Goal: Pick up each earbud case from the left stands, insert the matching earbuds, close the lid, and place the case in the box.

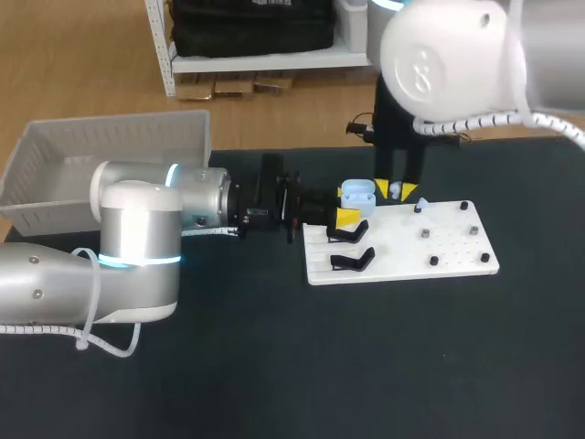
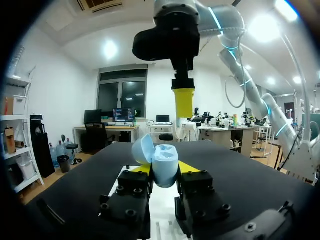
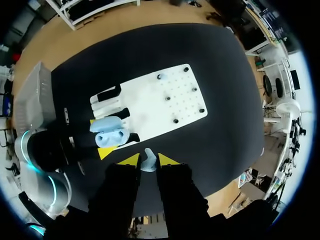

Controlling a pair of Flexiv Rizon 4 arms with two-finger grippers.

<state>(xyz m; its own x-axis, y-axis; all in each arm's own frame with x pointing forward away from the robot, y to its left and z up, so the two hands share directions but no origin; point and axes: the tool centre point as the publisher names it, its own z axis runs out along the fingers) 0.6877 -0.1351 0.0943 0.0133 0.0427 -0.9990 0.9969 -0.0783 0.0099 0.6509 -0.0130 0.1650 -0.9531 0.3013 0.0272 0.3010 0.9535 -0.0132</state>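
Stands (image 1: 352,260), black, lie on the white board (image 1: 448,247) beside my left gripper (image 2: 165,169), which is clamped on the open blue case (image 2: 165,159). My right gripper (image 3: 148,161), above it, pinches an earbud (image 3: 148,163). I cannot make out what is inside the case.

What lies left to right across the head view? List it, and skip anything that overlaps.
box → earbud case → right gripper holding an earbud → right-hand pegs on the white board
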